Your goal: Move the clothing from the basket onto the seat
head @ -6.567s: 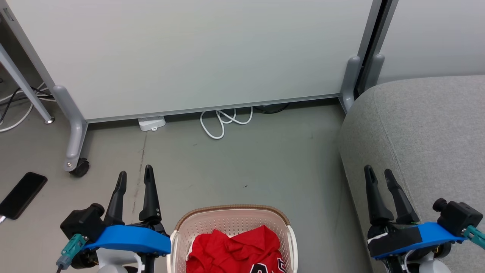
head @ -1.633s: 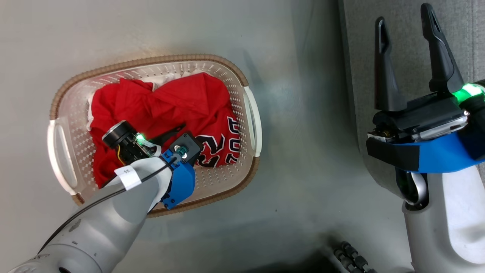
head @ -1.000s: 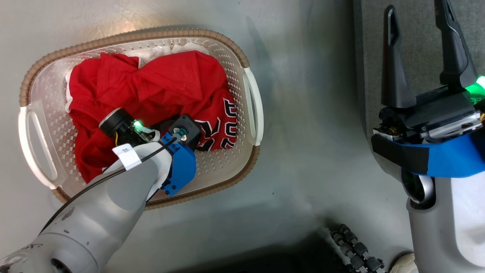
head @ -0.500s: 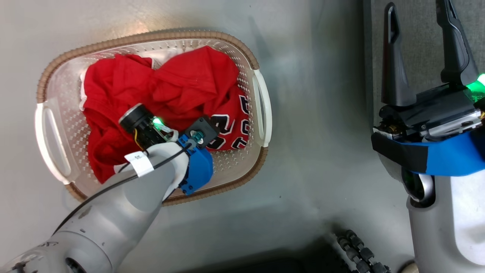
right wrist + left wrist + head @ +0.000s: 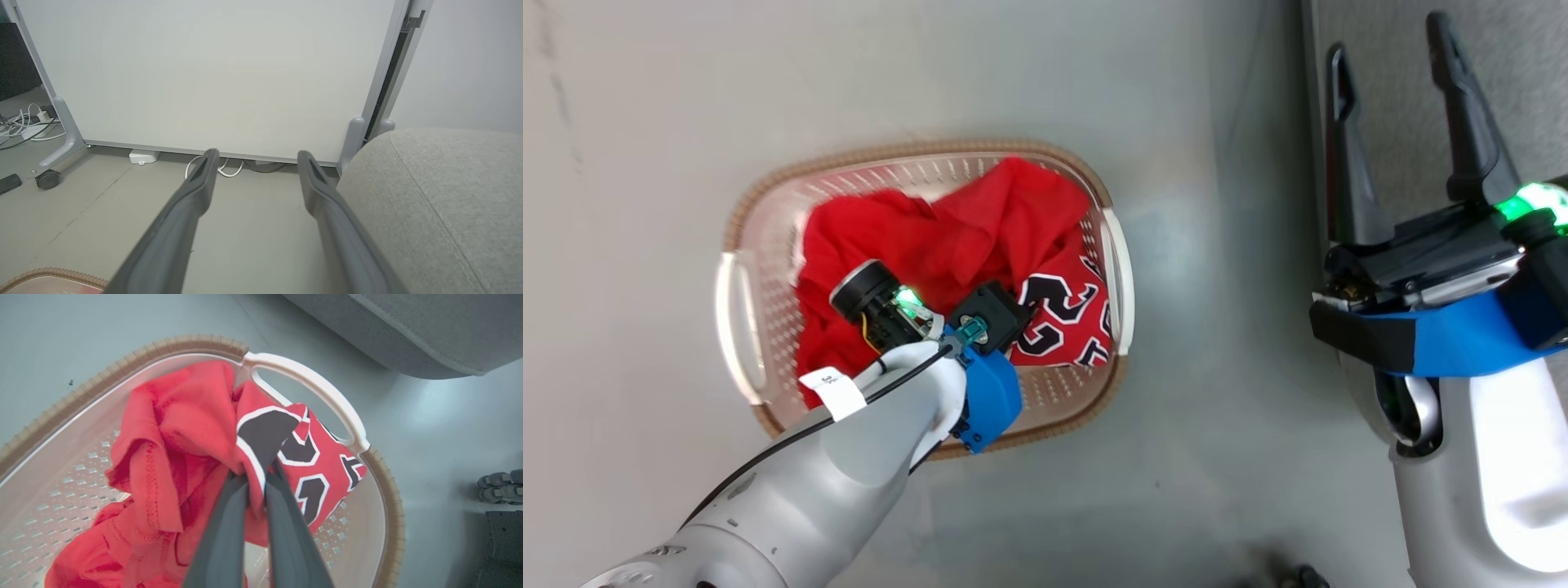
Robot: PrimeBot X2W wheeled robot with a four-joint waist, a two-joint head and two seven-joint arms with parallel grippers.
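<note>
Left gripper (image 5: pixel 257 473): fingers pinched narrow on a fold of the red clothing (image 5: pixel 980 237), by the black-and-white numerals, centre of the left wrist view. The clothing lies bunched inside the basket (image 5: pixel 915 152), centre-left of the head view, on the grey floor (image 5: pixel 645 122). Right gripper (image 5: pixel 1387 37): fingers spread wide, empty, upper right, over the edge of the seat (image 5: pixel 1527 73). Seat and basket are apart.
</note>
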